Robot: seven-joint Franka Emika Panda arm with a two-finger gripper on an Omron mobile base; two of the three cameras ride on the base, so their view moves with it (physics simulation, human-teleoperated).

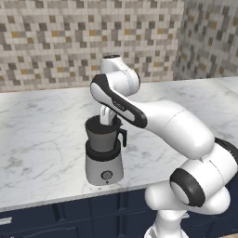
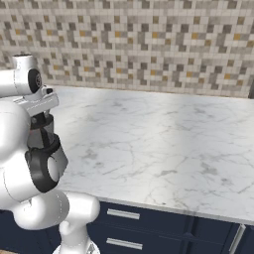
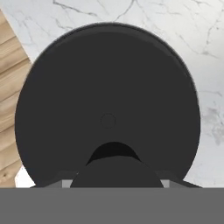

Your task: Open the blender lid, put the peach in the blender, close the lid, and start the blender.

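Dark and round, the blender lid (image 3: 109,100) sits closest to the hand camera, with its black centre knob rising at the lower edge of that view. From the left base view, the white arm (image 1: 176,125) bends down over the marble worktop (image 1: 42,130), its tool (image 1: 106,118) lowered onto the top of the blender (image 1: 104,151), which stands near the worktop's front edge above the navy drawers (image 2: 149,223). The tool appears closed on the lid's knob, jaws spread about its width on either side of it. The lid looks seated on, or only just above, the jar's rim; the pictures cannot settle which.

Judged from here, the main risk is a skewed lift: if the lid binds on the rim, the whole blender could tip or slide toward the worktop's edge close in front of it. A shallow hold on the short knob might also slip, dropping the lid. Where the peach lies cannot be told, so the next step may need a search.
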